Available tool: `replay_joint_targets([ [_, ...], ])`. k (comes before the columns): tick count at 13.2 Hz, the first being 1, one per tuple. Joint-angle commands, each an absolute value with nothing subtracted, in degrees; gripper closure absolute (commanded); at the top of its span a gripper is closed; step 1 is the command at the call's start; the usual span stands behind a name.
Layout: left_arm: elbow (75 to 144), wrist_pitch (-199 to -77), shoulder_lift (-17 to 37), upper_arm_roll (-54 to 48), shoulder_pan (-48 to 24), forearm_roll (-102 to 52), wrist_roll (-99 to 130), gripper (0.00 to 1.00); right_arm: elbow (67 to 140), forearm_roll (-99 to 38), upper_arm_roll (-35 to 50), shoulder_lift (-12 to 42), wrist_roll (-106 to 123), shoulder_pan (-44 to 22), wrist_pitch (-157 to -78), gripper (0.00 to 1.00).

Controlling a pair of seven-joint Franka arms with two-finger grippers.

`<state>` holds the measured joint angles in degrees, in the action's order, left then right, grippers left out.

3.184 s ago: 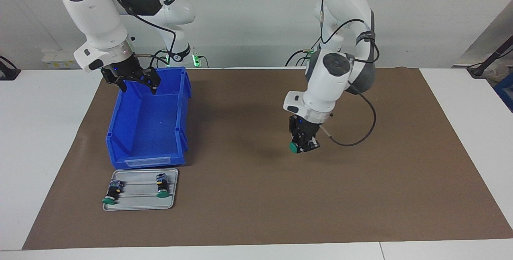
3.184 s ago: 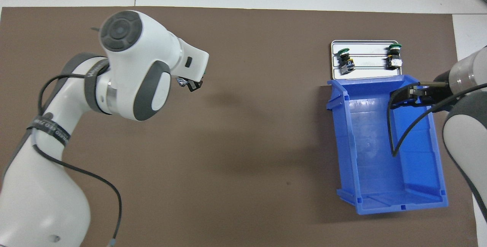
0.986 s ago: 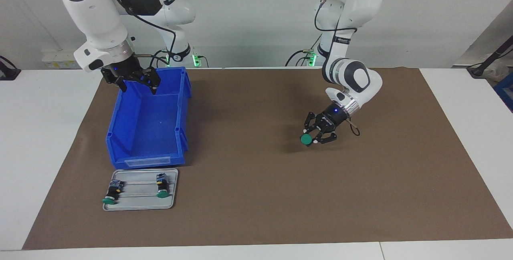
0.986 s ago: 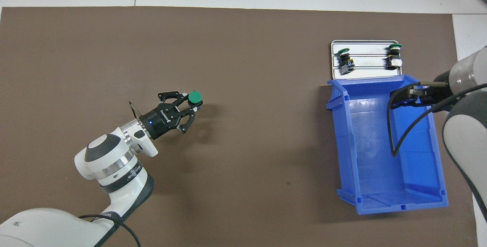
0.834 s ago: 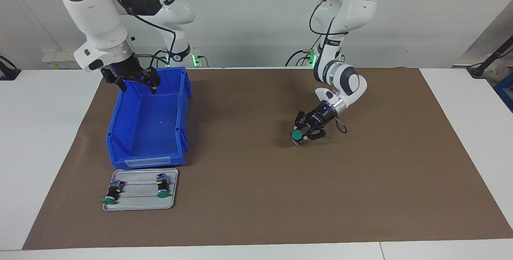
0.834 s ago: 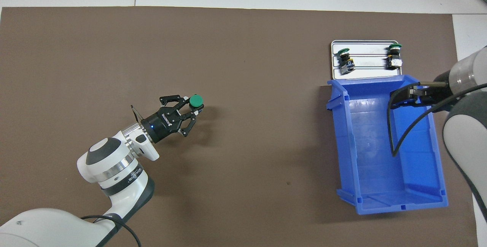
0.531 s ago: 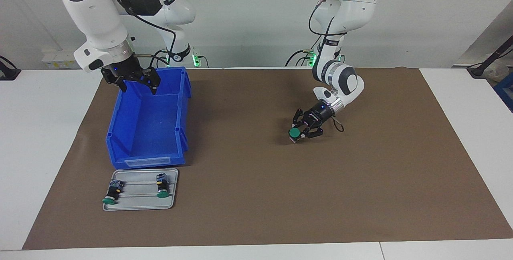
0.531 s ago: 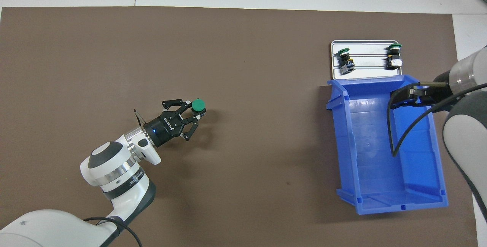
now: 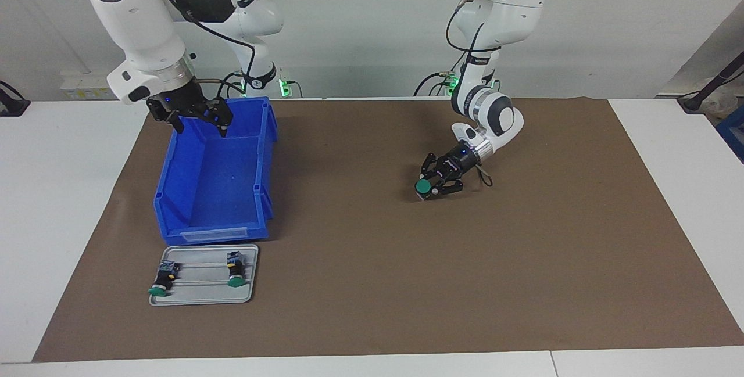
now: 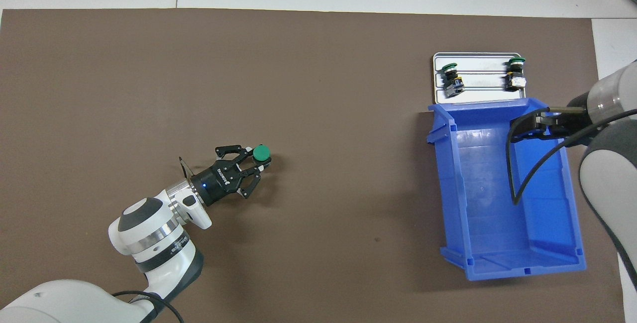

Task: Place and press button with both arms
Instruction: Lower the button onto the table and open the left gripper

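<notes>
From my station, starting at the right arm's end of the table, I see the right gripper (image 9: 200, 124) hanging over the robots' end of the blue bin (image 9: 174, 188), fingers spread wide and holding nothing; that arm waits. Farther from the robots than the bin, touching or just beside its wall, sits a small metal tray (image 9: 250, 295) with two spare push-buttons (image 9: 161, 279) lying on their sides, green caps pointing away from the robots.

Moving along the brown mat (image 9: 523, 284) toward the left arm's end, the left gripper (image 9: 431, 187) is low over the mat's middle, fingers narrowed onto the push-button (image 9: 425, 187), gripping its dark barrel just under the cap. Whether the base already touches the mat I cannot tell.

The push-button stands close to upright, its long axis near vertical, green cap (image 10: 261, 153) facing up toward the overhead camera.

I judge it light, rigid plastic, not fragile, with a smooth round cap that would slip. The barrel is the place to hold; narrow-based and top-heavy, it may topple on release.
</notes>
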<state>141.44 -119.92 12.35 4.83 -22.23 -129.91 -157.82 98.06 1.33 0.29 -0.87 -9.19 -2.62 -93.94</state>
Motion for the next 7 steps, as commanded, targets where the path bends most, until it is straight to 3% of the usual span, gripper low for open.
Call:
replay_joint_targets([
  [1,144.1,-118.5,10.5,5.4,-22.1,-132.0,-165.4,1.00,98.1,1.3,0.6,-1.0,-7.8,-2.2,-93.8,0.00],
  [2,144.1,-118.6,10.5,5.4,-22.2,-132.0,-165.4,0.43,98.1,1.3,0.6,-1.0,-7.8,-2.2,-93.8,0.00],
  [3,144.1,-118.4,10.5,5.4,-22.1,-132.0,-165.4,0.16,98.1,1.3,0.6,-0.9,-7.8,-2.2,-93.8,0.00],
  [4,144.3,-118.5,10.3,5.4,-22.1,-131.9,-165.3,0.12,98.1,1.3,0.6,-1.0,-7.8,-2.2,-93.8,0.00],
  [7,144.4,-119.0,10.3,5.4,-21.8,-131.8,-164.9,0.12,98.1,1.3,0.6,-1.0,-7.8,-2.2,-93.7,0.00],
])
